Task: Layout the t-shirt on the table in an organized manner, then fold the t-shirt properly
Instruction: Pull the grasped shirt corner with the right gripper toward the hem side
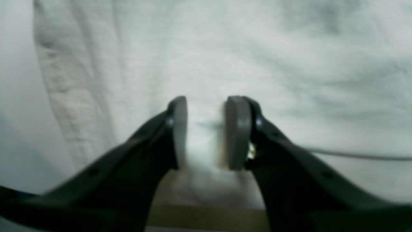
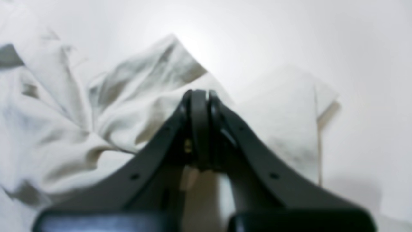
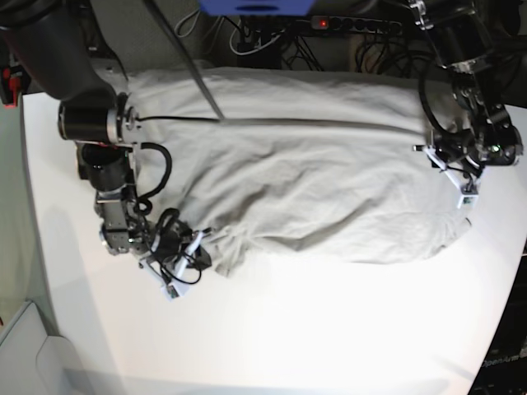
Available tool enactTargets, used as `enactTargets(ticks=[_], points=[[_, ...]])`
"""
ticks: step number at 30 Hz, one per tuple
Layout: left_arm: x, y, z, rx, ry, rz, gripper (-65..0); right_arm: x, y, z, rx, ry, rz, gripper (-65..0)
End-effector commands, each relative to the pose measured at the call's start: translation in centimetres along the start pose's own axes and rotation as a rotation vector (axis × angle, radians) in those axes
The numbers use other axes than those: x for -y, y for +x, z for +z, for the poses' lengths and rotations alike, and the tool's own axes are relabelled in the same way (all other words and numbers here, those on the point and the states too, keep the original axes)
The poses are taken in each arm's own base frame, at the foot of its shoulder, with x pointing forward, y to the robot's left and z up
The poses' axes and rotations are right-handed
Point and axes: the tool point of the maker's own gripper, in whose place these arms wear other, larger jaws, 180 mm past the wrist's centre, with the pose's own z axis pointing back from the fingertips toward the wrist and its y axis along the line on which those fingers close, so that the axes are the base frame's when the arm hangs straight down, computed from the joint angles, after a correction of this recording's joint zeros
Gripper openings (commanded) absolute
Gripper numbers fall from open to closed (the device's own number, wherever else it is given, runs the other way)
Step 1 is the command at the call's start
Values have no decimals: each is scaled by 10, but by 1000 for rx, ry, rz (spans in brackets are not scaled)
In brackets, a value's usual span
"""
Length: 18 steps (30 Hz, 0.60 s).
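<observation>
The light grey-beige t-shirt [image 3: 313,181] lies spread and wrinkled across the far half of the white table [image 3: 288,329]. My right gripper [image 3: 193,247] is at the shirt's near-left corner. In the right wrist view this gripper [image 2: 199,96] is shut, and folds of the t-shirt [image 2: 64,112] run in under its tip, so it pinches the cloth edge. My left gripper [image 3: 463,183] is over the shirt's right end. In the left wrist view the left gripper [image 1: 206,129] has its pads apart just above the flat t-shirt [image 1: 257,48], with a hem [image 1: 58,80] to the left.
A shadowed fold runs across the shirt's far part. A power strip [image 3: 354,23] and tangled wires sit behind the table. A grey bin corner [image 3: 25,354] is at the near left, and the table's right edge [image 3: 515,271] is close to the left arm.
</observation>
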Motion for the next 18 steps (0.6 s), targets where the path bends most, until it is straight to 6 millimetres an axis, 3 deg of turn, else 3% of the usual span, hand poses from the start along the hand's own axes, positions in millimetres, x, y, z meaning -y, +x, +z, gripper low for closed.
enactTargets(ticks=[1,3,5,10,12,18], points=[[-4,13,7,39,11,-3,-442,9,35,4,82,-9,41,-650],[-4,12,6,37,9,-2,-442,3,34,2,78,9,96,-650],[-4,7,5,27,9,-4,-442,12,32,0,68,-64,151,-650],[-4,3,4,20,9,-8,-442,47,34,8,63,-238,202,-650],[-4,-3,3,9,8,-8,-442,64,47,13,87,-330,208,-650],[-4,-6,2,1,8,-9,-442,122,66,48,128,-627,215,-650]])
